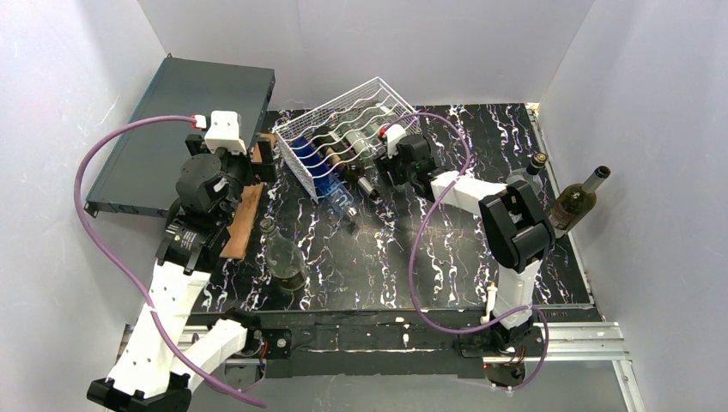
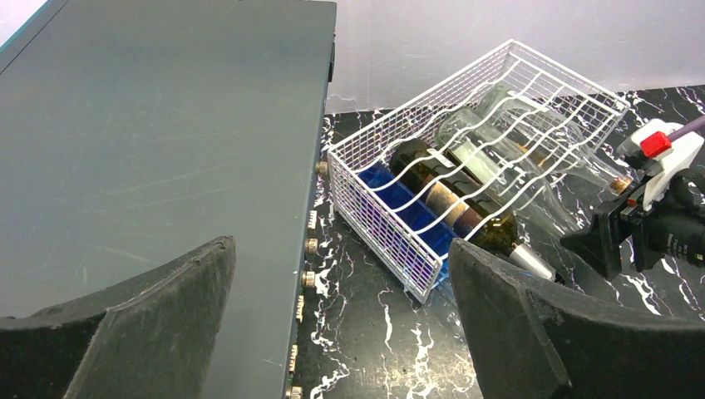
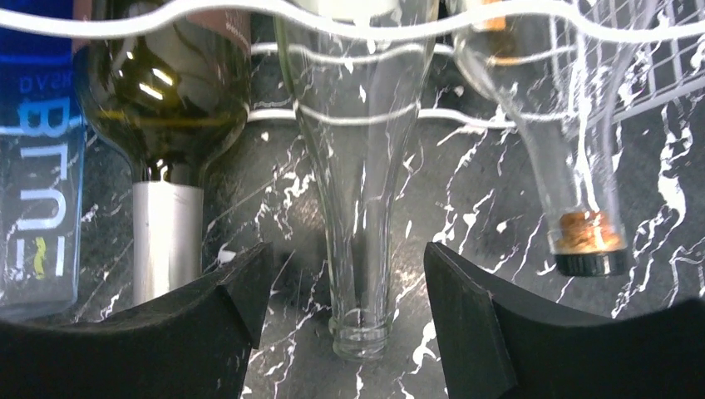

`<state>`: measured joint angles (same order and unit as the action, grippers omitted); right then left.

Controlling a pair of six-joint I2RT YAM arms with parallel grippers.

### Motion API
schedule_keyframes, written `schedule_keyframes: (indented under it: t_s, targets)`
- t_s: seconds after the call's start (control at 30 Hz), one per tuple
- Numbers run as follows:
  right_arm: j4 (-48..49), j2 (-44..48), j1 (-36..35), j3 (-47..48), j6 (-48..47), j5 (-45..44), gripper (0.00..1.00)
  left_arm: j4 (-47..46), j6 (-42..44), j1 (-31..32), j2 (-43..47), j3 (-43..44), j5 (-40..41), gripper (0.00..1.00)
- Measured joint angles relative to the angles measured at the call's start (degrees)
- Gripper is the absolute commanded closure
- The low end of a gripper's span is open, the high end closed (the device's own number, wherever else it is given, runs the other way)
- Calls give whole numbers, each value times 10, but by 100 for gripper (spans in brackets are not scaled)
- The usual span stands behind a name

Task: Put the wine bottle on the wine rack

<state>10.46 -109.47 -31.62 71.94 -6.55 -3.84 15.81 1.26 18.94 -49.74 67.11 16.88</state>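
Near edge, left of centre: one dark glass bottle (image 1: 283, 257) stands upright on the surface (image 1: 386, 266), well apart from both grippers. Not yet racked.

Right side, mid-depth: two more upright bottles, a clear one (image 1: 534, 172) and an olive one (image 1: 577, 199) against the wall. Also loose.

Right gripper (image 3: 347, 249) at the rack's open front, fingers apart. The neck of the clear wine bottle (image 3: 359, 166) runs between them with a gap on each side; no contact visible. Mouth rests at or just above the marble surface, body runs back under the wavy wire.

Wine rack (image 1: 343, 112) sits skewed, mid-to-far surface. Beside the clear wine bottle lie a green bottle (image 3: 166, 91) with silver foil, a blue bottle (image 3: 37, 166) beyond that, and a corked clear bottle (image 3: 582, 166) on the other side. All lie with necks toward the right gripper.

Left gripper (image 2: 342, 249) hangs by the rack's left side, fingers wide, nothing between them.

Far left: flat dark grey box (image 1: 172, 129), tilted against the wall.

Judgement: this bottle looks delivered and let go. What remains for it is closing the right gripper on the neck again, then opening and backing the arm out. Three bottles stand outside the rack, if they count.
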Motion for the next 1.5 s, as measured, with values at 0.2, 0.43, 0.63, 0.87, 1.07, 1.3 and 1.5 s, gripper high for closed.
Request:
schedule_keyframes:
  t_s: [0.2, 0.43, 0.63, 0.87, 1.07, 1.3, 1.5]
  targets:
    - [-3, 0, 0, -12, 1, 1, 29, 0, 0, 0, 0, 0, 0, 1]
    - [-3, -11, 0, -11, 0, 0, 34, 0, 0, 0, 0, 0, 0, 1]
    - [-5, -26, 0, -11, -1, 0, 36, 0, 0, 0, 0, 0, 0, 1]
    - [-5, -49, 0, -11, -4, -1, 44, 0, 0, 0, 0, 0, 0, 1]
    - [-16, -63, 1, 6, -13, 0, 54, 0, 0, 0, 0, 0, 0, 1]
    - [-47, -69, 1, 46, -31, 0, 76, 0, 0, 0, 0, 0, 0, 1]
    - [-78, -86, 2, 68, -41, -1, 80, 0, 0, 0, 0, 0, 0, 1]
